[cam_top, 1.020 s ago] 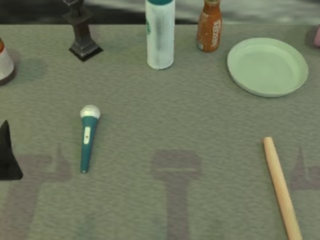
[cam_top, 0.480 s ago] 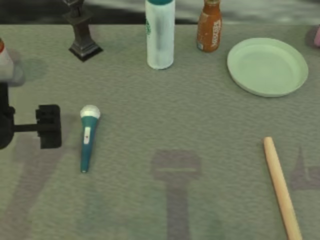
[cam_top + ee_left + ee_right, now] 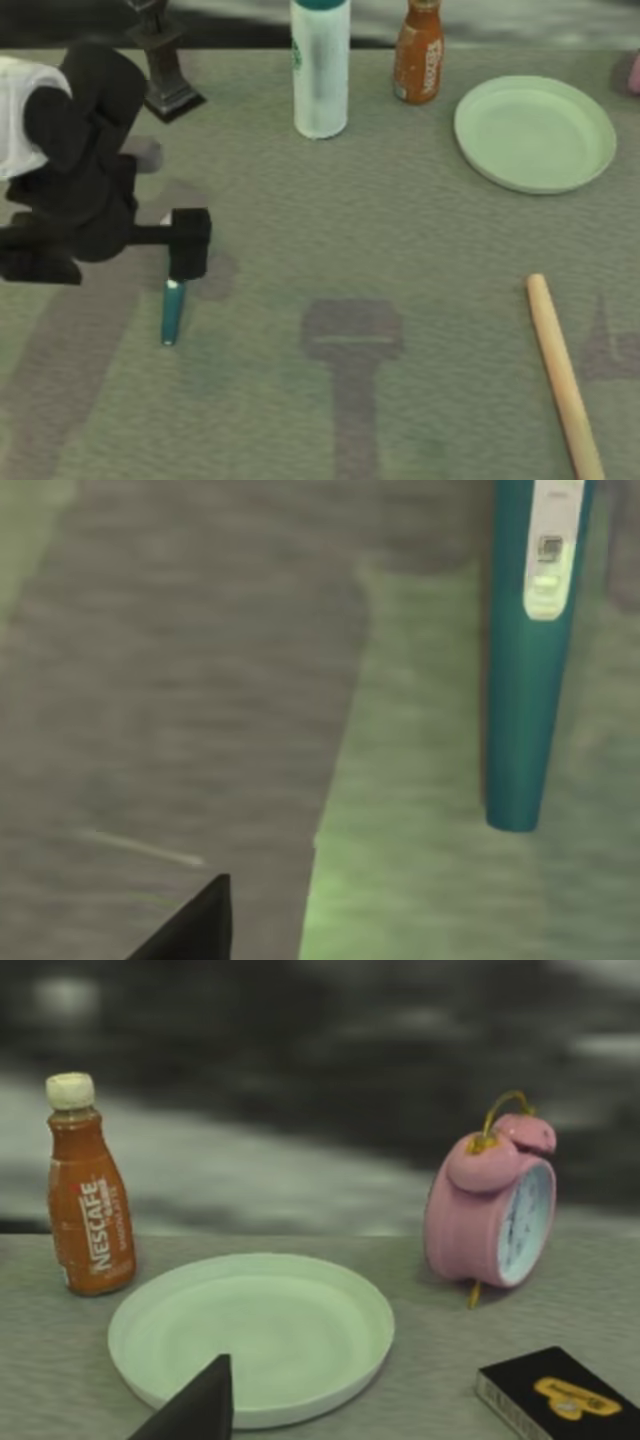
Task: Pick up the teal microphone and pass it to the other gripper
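- The table (image 3: pixel 420 300) is covered by a grey-green cloth, and the left arm (image 3: pixel 70 170) is seen over its left side in the top view.
- The left gripper (image 3: pixel 188 243) is held above the upper part of the teal microphone (image 3: pixel 172 312); whether its fingers are apart or together cannot be told, and no contact with the microphone can be made out.
- In the top view only the tapering teal handle is seen, emerging at 6 o'clock from under the gripper; the head is hidden.
- In the left wrist view the microphone's handle (image 3: pixel 525 660) with its white switch patch is seen lying flat on the cloth, with one dark fingertip (image 3: pixel 195 930) well apart from it.
- The right gripper is not seen in the top view; only one dark fingertip (image 3: pixel 195 1410) appears in the right wrist view.
- A pale green plate (image 3: pixel 535 133) is placed at 2 o'clock from the table's middle.
- A wooden rolling pin (image 3: pixel 564 375) is laid at 4 o'clock.
- A tall white bottle (image 3: pixel 320 65) is stood at 12 o'clock, with an orange coffee drink bottle (image 3: pixel 418 52) just beside it.
- A dark statuette (image 3: pixel 163 60) is stood at 11 o'clock.
- A pink alarm clock (image 3: pixel 490 1210) and a small black box (image 3: pixel 550 1395) are shown near the plate in the right wrist view.
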